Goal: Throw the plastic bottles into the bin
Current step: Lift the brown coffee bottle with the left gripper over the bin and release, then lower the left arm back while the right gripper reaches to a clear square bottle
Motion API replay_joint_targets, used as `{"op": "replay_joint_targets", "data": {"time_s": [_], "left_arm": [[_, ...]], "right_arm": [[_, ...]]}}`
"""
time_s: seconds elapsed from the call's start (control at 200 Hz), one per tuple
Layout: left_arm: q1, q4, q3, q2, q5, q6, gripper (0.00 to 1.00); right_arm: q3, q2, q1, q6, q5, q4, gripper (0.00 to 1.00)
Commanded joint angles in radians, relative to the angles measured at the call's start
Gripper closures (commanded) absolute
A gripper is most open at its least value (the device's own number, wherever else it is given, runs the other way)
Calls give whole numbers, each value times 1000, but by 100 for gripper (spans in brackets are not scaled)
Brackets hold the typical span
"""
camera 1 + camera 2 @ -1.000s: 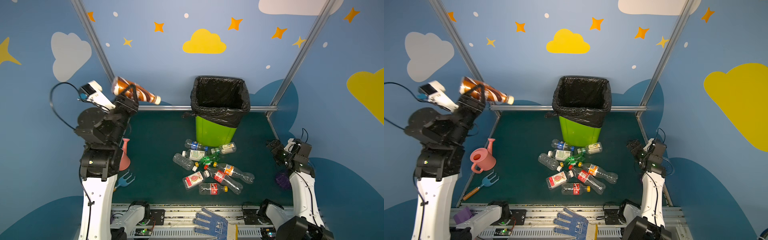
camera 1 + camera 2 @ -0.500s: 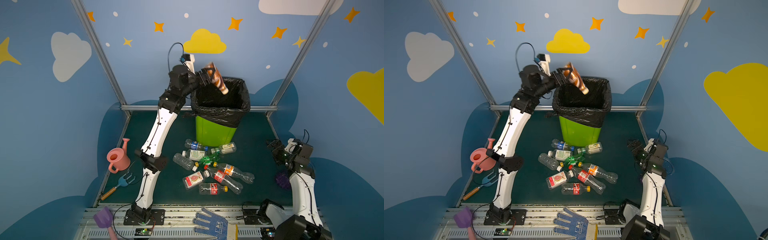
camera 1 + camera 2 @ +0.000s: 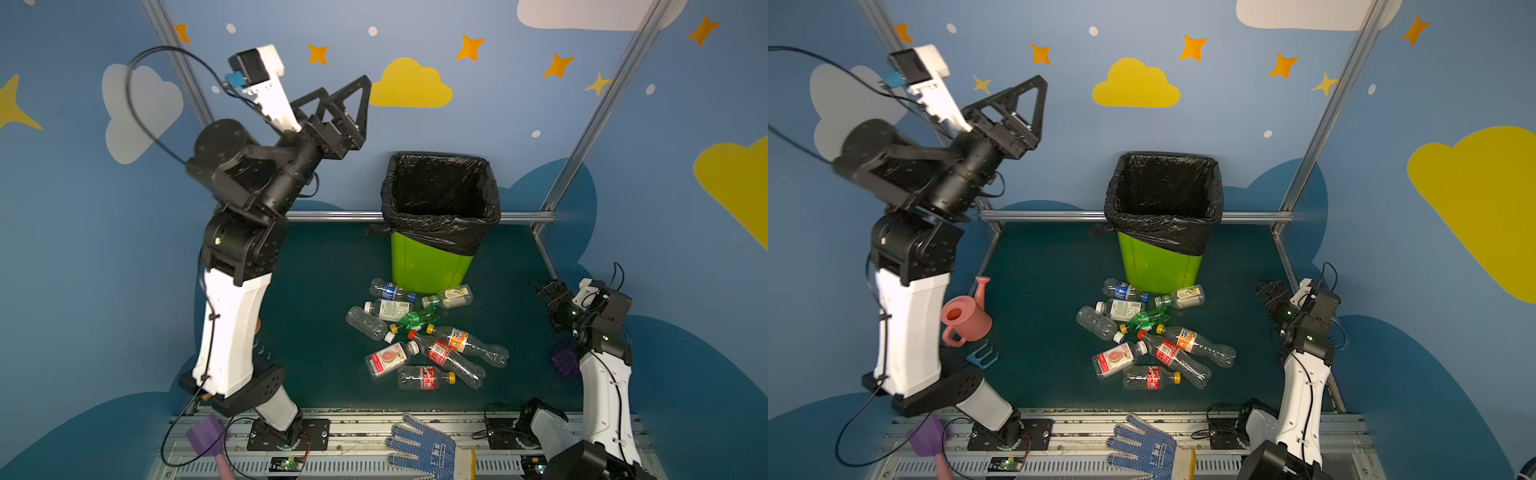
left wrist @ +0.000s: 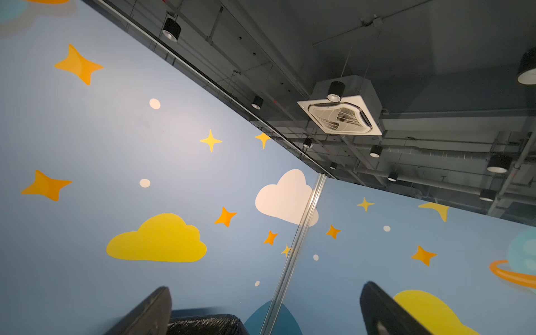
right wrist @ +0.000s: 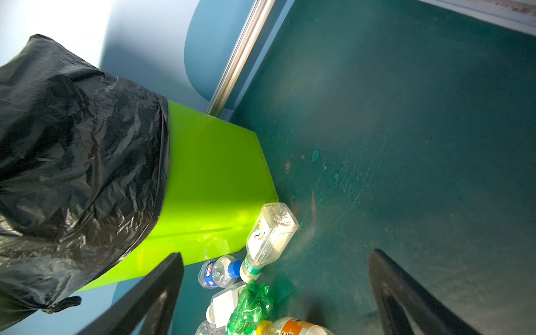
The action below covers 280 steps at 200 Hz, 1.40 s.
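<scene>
in both top views the left pincer (image 3: 347,104) (image 3: 1017,108) is raised high, up and to the left of the bin (image 3: 432,266) (image 3: 1158,266), released with nothing in it. the bin stands upright at the far middle of the table (image 3: 324,299) (image 3: 1042,299), a black bag (image 3: 440,232) folded over its rim. the plastic bottles (image 3: 440,355) (image 3: 1169,353) lie heaped on the table just in front of the bin, the farthest at its foot. the right pincer (image 3: 548,291) (image 3: 1271,291) sits low at the table's right edge, released and empty.

in the left wrist view the left pincer (image 4: 265,287) is spread wide against wall and ceiling, holding nothing, with a bit of the black bag (image 4: 203,324) showing near it.

in the right wrist view the right pincer (image 5: 277,255) is spread wide and empty above the table (image 5: 406,145). the bin (image 5: 208,179) is ahead of it, and a white-labelled bottle (image 5: 271,235) lies just beside the bin's base.
</scene>
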Motion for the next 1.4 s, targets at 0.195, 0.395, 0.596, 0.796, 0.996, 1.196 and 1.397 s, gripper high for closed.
{"op": "replay_joint_targets", "data": {"time_s": [0.195, 0.395, 0.596, 0.796, 0.996, 1.196, 1.397], "left_arm": [[137, 118, -831, -300, -82, -7, 0], [272, 115, -1220, -468, -69, -105, 0], [325, 93, -1526, -580, -69, -182, 0], [355, 77, -1724, -664, -88, -243, 0], [389, 54, -1833, -743, -84, -251, 0], [410, 47, -1899, -783, -62, -271, 0], [422, 59, -1934, -787, -51, -286, 0]], "right_arm": [[-45, 21, 78, 109, -39, 55, 4], [-102, 103, 270, 175, 43, 157, 4], [-114, 208, 455, 247, 146, 228, 4], [-29, 363, 577, 289, 218, 240, 5], [39, 500, 655, 305, 273, 254, 6], [97, 594, 691, 315, 328, 254, 6], [134, 670, 718, 340, 384, 255, 9]]}}
